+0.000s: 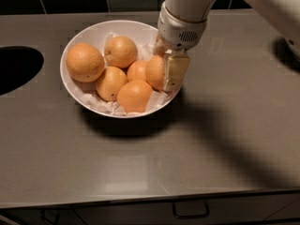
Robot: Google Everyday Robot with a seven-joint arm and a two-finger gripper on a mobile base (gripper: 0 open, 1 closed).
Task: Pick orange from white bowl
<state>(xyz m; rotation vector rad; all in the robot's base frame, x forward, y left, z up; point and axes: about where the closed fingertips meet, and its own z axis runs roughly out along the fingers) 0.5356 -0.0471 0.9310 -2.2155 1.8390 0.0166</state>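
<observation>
The white bowl is being put at risk first. It is being kept on the grey counter's far left part, and a sideways pull could leave it dragged or tipped rightward, since the gripper [165, 71] is being worked just inside the right rim. A straight upward lift is being judged safest.

The neighbouring oranges [134, 95] are being crowded against the target, so they could be rolled or knocked out as it is being raised. The crumpled paper lining [89, 100] could be snagged and carried up too.

The orange [154, 71] is being closed in on at the bowl's right side. One pale finger [173, 71] is being laid over its right face, while the other is being mostly hidden on its far side. The coming hold is being judged off-centre, so a slip is being counted possible. Its skin is being shown as deep, even orange and smooth, though much of it is being covered.
</observation>
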